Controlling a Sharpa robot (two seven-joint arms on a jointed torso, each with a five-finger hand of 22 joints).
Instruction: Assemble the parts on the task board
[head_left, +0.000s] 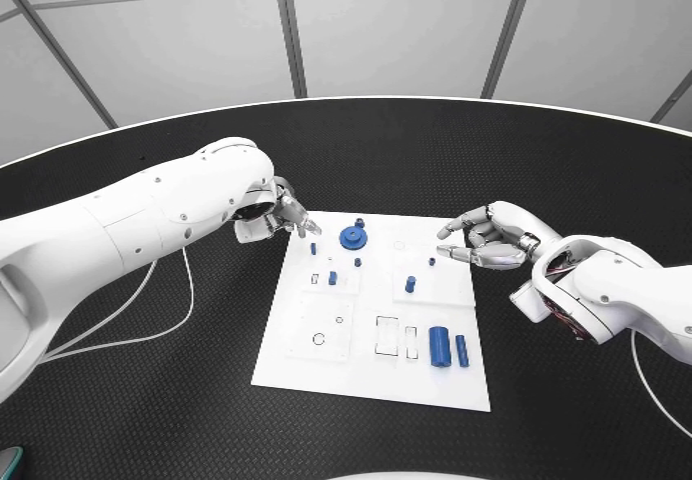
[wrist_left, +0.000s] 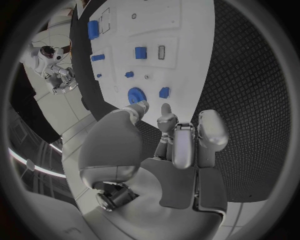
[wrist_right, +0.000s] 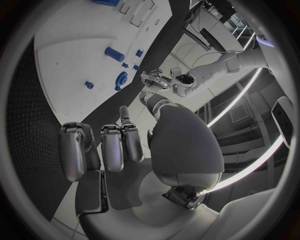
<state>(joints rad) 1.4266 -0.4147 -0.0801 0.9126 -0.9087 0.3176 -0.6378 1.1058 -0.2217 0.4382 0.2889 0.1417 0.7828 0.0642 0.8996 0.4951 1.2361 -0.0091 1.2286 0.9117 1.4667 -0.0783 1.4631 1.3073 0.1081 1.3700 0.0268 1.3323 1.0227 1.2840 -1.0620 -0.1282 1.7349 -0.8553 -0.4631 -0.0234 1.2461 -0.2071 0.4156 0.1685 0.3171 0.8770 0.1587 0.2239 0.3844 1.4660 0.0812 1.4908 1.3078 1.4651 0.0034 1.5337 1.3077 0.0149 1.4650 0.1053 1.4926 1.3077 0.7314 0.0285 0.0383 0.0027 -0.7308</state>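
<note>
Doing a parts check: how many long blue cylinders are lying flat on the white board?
2: a thick cylinder and a thinner cylinder, side by side near the task board's near right corner. Neither hand covers that area.

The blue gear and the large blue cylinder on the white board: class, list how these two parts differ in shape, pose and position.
The blue gear is round and toothed with a hub on top; the large blue cylinder is smooth and elongated. The gear sits flat at the board's far end, close to the left hand; the cylinder lies on its side at the near end, far from either hand. Both are blue and rest on the task board.
</note>
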